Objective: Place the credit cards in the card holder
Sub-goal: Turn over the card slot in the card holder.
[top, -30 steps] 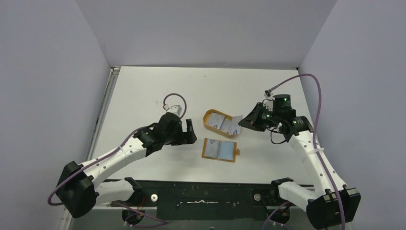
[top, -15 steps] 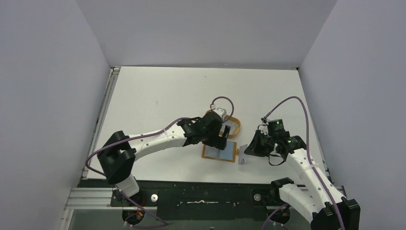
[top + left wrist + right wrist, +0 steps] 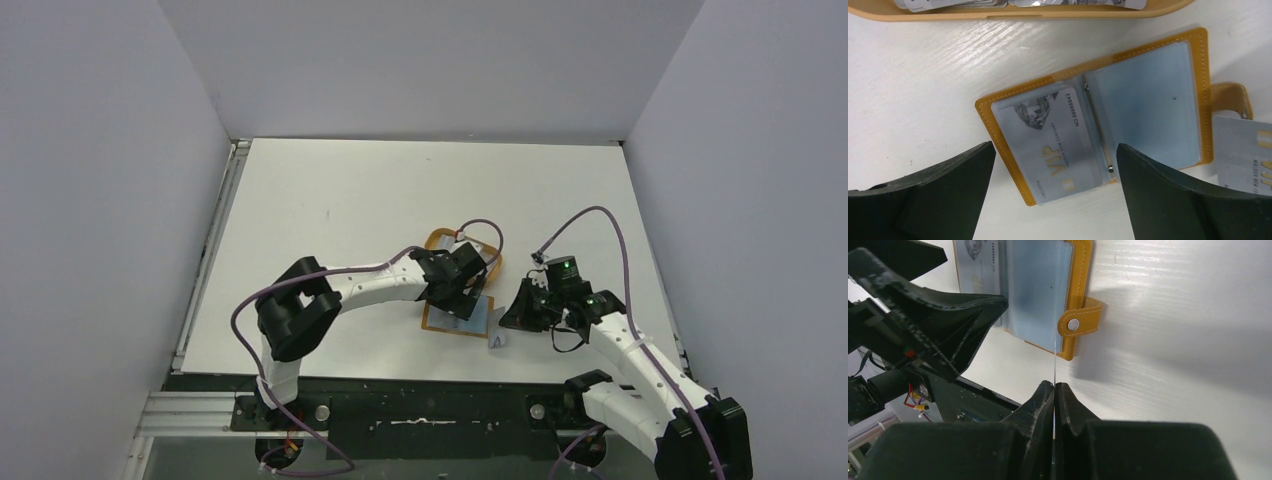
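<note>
The orange-brown card holder (image 3: 447, 322) lies open on the table, its snap tab (image 3: 1078, 324) pointing right. One pale VIP credit card (image 3: 1048, 145) sits in its left clear pocket. My left gripper (image 3: 462, 300) hovers just above the holder, open and empty, its jaws (image 3: 1055, 150) straddling the left half. My right gripper (image 3: 506, 330) is shut on a credit card (image 3: 1054, 360), seen edge-on. That card (image 3: 497, 341) stands upright at the holder's right edge beside the tab, and also shows in the left wrist view (image 3: 1243, 150).
The oval tan-rimmed tray (image 3: 432, 243) lies just behind the holder with more cards (image 3: 948, 4) in it, partly hidden by my left wrist. The table's dark front edge (image 3: 420, 385) runs close below the holder.
My left gripper swung right from the table's left and now hovers over the open holder. My right gripper carried a card from the tray down to the holder's right edge.
</note>
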You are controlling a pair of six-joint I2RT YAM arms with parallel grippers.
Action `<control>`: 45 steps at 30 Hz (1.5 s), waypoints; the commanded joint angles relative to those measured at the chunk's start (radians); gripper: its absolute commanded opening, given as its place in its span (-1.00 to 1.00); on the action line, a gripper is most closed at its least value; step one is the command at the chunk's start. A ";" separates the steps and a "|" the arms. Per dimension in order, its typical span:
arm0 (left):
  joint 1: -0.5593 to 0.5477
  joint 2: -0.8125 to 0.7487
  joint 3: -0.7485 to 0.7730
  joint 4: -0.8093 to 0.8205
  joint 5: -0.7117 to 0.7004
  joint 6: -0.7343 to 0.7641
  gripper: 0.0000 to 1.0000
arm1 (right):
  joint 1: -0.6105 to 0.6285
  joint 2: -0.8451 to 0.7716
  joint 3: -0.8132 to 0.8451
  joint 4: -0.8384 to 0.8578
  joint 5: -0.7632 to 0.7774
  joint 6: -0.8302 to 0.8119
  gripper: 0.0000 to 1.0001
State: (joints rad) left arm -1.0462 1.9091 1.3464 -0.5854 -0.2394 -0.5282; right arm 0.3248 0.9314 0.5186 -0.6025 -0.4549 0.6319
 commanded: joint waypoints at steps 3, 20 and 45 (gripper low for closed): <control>-0.003 0.029 0.072 0.008 -0.060 0.016 0.93 | 0.019 -0.035 0.009 0.048 0.046 -0.019 -1.00; -0.017 0.121 0.072 -0.035 -0.109 0.003 0.67 | 0.020 -0.042 -0.014 0.063 0.089 -0.023 -1.00; 0.017 0.091 0.001 -0.013 -0.092 -0.033 -0.04 | 0.013 0.074 0.009 0.243 -0.037 0.007 -1.00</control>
State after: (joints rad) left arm -1.0489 1.9934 1.3849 -0.5713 -0.3264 -0.5468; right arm 0.3420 1.0111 0.4973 -0.4320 -0.4763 0.6399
